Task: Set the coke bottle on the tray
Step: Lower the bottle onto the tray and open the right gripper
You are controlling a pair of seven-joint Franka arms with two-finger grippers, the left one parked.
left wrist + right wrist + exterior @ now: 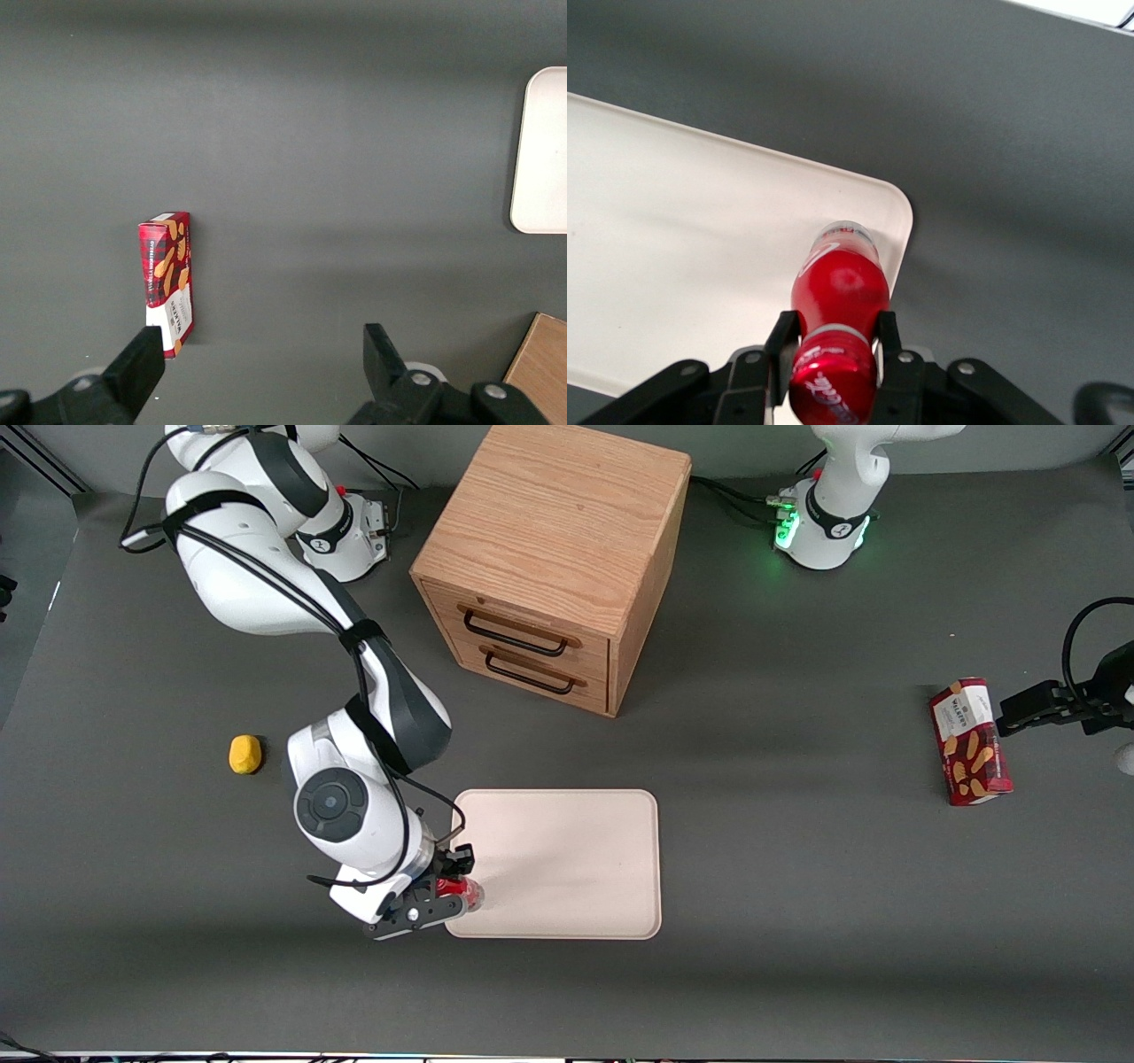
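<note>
The coke bottle (pixel 840 285), small and red with a red cap and clear base, is held upright by its neck in my gripper (pixel 835 332), whose fingers (pixel 782 336) press on both sides below the cap. Its base is over the corner of the pale cream tray (pixel 673 221), close to the rim. In the front view the gripper (pixel 443 886) and the bottle (pixel 465 891) are at the tray's (pixel 567 859) corner nearest the front camera, at the working arm's end. I cannot tell whether the base touches the tray.
A wooden drawer cabinet (pixel 554 558) stands farther from the front camera than the tray. A small yellow lump (pixel 245 754) lies beside the working arm. A red snack box (pixel 970 741) lies toward the parked arm's end; it also shows in the left wrist view (pixel 167 268).
</note>
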